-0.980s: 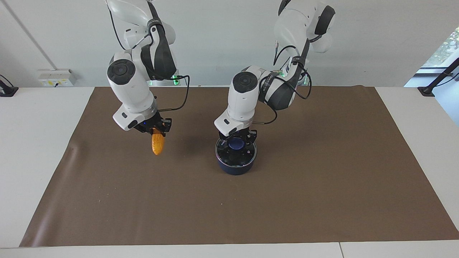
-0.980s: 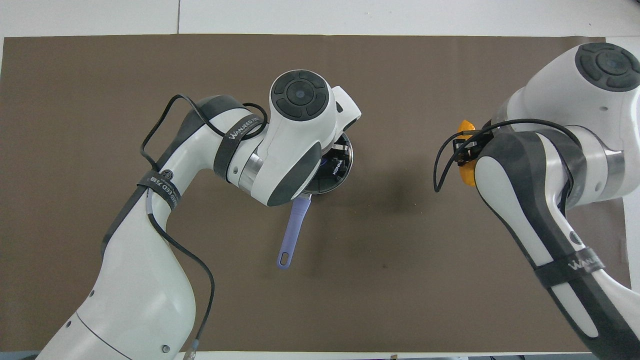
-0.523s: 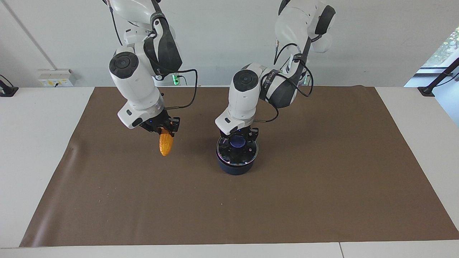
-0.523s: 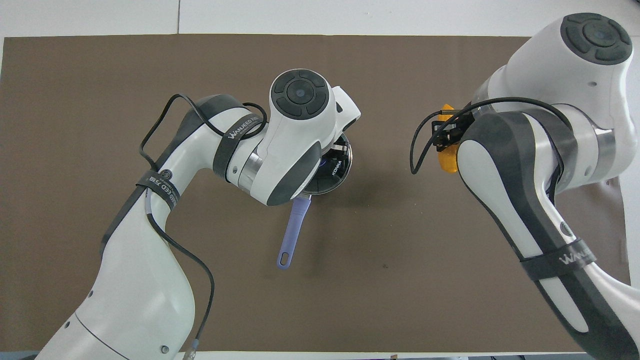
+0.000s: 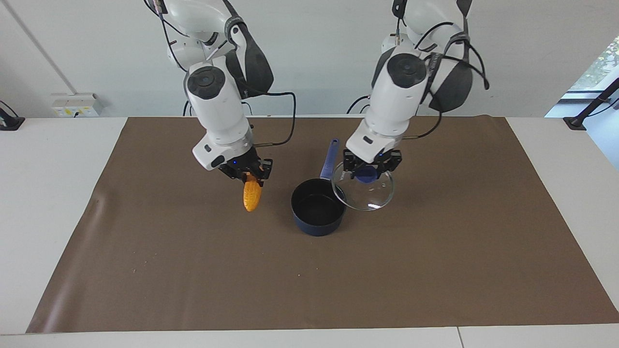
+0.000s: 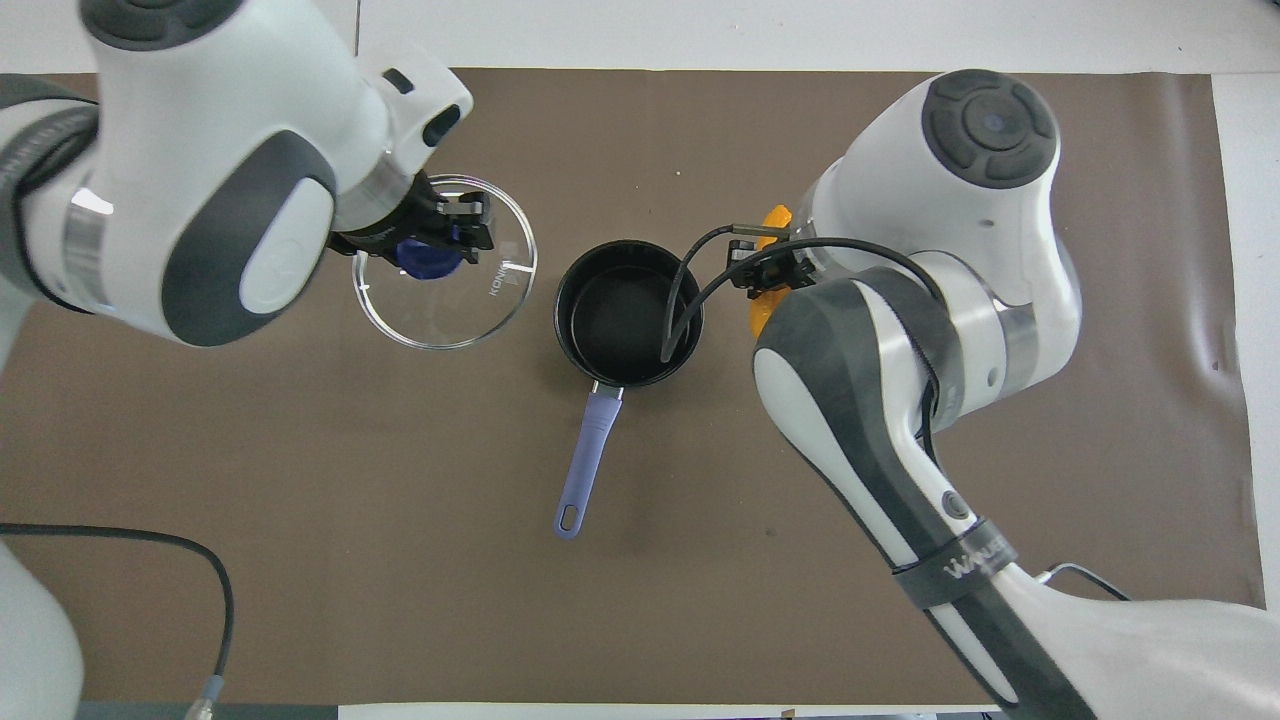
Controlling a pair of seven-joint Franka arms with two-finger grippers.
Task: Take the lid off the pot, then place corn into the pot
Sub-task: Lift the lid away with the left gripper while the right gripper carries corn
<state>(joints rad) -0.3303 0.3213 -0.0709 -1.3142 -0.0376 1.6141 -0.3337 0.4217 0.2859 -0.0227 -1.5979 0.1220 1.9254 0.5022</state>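
Brown matting (image 5: pixel 435 270) covers the worktop (image 5: pixel 48 193), where the pot (image 5: pixel 317 211) stands uncovered. Beside it, the lid (image 5: pixel 367 191) is held up by its knob, pinched in the left gripper's (image 5: pixel 370 170) fingers. The corn (image 5: pixel 252 195) is clamped, hanging, in the right gripper's (image 5: pixel 246 173) fingers.

This looks like a robotics lab, not a kitchen. Two white robot arms (image 5: pixel 220 111) stand at the edge of a plain white counter (image 5: pixel 48 203) spread with a brown mat (image 5: pixel 435 261). The wall is bare, with a socket box (image 5: pixel 75 105) by one corner and loose cabling.
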